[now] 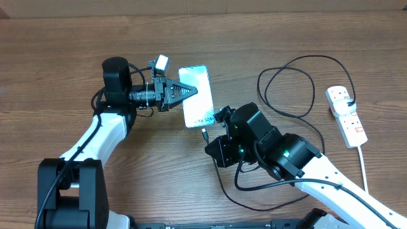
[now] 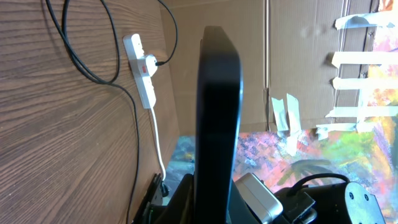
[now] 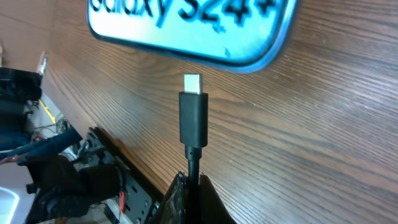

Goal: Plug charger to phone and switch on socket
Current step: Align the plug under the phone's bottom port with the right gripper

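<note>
Left of the bench's (image 1: pixel 63 51) middle, the left gripper (image 1: pixel 186 91) is clamped on the phone (image 1: pixel 196 95), jaws closed on its left long edge. The screen faces up, with the "Galaxy S24+" lettering at the end nearer the front edge. From the left wrist the phone shows edge-on as a dark slab. Just beside that lettered end, the right gripper (image 3: pixel 191 190) is pinched tight on the charger (image 3: pixel 193 121), right behind the plug body. The silver plug tip (image 3: pixel 193 83) points at the phone's bottom edge, with a narrow strip of bare wood between them, so it is not inserted. Further right, the thin black cable curls in loops toward the far edge and meets the socket (image 1: pixel 346 114), which lies near the right edge. Its white cord (image 1: pixel 364 165) trails toward the front edge.
</note>
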Motion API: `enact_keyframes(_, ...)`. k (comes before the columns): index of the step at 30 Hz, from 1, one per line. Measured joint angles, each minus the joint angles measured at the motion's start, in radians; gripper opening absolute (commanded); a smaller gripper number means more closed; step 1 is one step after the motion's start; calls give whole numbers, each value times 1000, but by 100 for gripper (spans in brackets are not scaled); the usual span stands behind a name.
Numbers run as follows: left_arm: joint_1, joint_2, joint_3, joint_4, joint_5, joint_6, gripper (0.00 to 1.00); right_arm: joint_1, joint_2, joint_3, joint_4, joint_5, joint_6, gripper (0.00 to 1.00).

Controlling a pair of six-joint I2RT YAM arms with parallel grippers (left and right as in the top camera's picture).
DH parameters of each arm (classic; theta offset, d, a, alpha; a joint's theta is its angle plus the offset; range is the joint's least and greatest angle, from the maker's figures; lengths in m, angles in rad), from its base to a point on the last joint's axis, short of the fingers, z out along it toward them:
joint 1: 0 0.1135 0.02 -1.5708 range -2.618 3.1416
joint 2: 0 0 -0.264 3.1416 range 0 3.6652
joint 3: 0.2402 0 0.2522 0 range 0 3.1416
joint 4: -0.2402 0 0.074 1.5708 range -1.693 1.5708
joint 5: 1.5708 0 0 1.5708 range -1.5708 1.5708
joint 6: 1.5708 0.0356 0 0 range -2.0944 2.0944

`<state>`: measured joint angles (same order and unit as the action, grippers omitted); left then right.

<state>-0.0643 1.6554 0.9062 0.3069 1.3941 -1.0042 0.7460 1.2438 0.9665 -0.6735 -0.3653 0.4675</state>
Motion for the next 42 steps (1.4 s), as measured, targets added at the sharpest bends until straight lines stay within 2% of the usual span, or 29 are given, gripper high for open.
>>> enact_keyframes(42,0,0,0,0,0,0,4,0,-22,0,30,-31,23,4)
